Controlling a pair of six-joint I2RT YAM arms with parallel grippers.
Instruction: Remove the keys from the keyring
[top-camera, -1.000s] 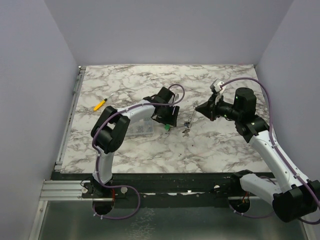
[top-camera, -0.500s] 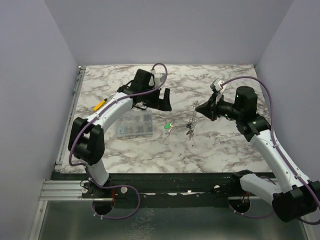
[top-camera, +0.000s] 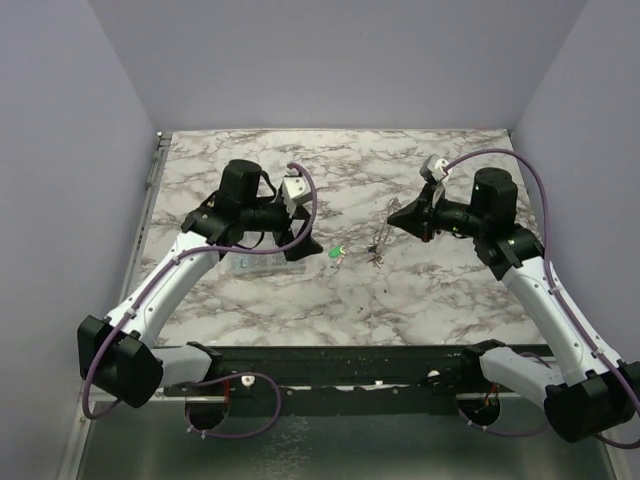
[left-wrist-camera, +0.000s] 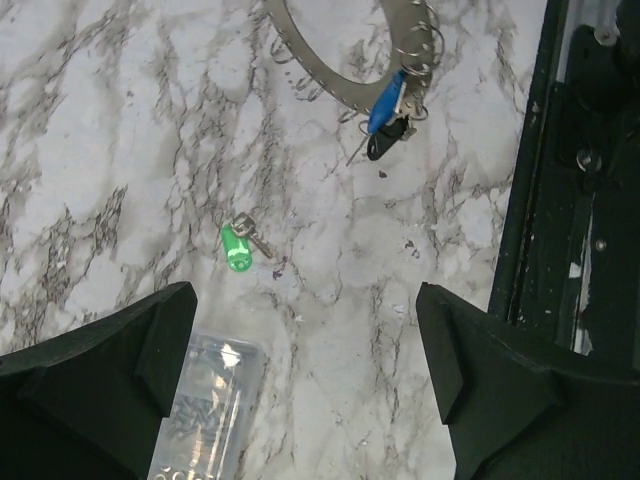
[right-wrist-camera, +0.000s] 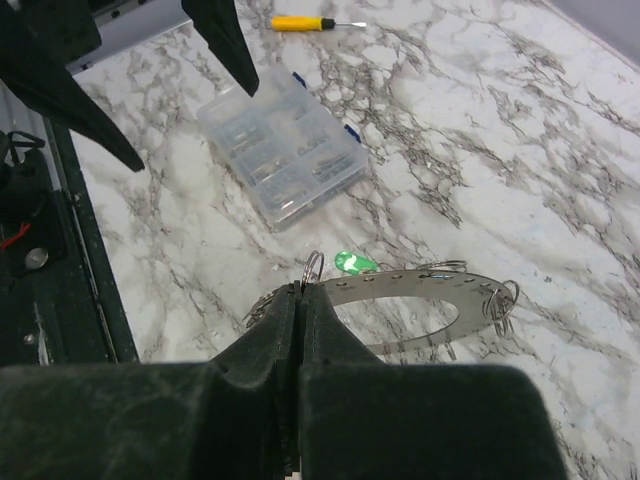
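The right hand (top-camera: 398, 216) is shut on the near edge of the keyring (top-camera: 381, 238) and holds it well above the marble surface (top-camera: 420, 290), between the two arms. The left hand (top-camera: 300, 243) hovers to the ring's left with its fingers (left-wrist-camera: 110, 370) spread wide and holding nothing.

The green-headed key (top-camera: 336, 252) lies loose on the surface, off the ring, between the left hand and the ring. The other keys remain threaded; among them a blue-headed key (left-wrist-camera: 384, 100) and a dark one beside it hang from the ring's edge on the side facing the left hand. The ring thus lies to the right of the open left hand, which is the arm free to reach it. The blue-headed key's long axis slants away from the rim, so a grasp would probably have to close across its head.

The top view shows the ring only edge-on, as a thin line. The left wrist view shows the hanging cluster and small wire loops on the rim. The right wrist view shows the clamped jaws, the ring's wide hole, the clear compartment box (right-wrist-camera: 280, 150) and a yellow-handled screwdriver (right-wrist-camera: 305, 22) beyond.
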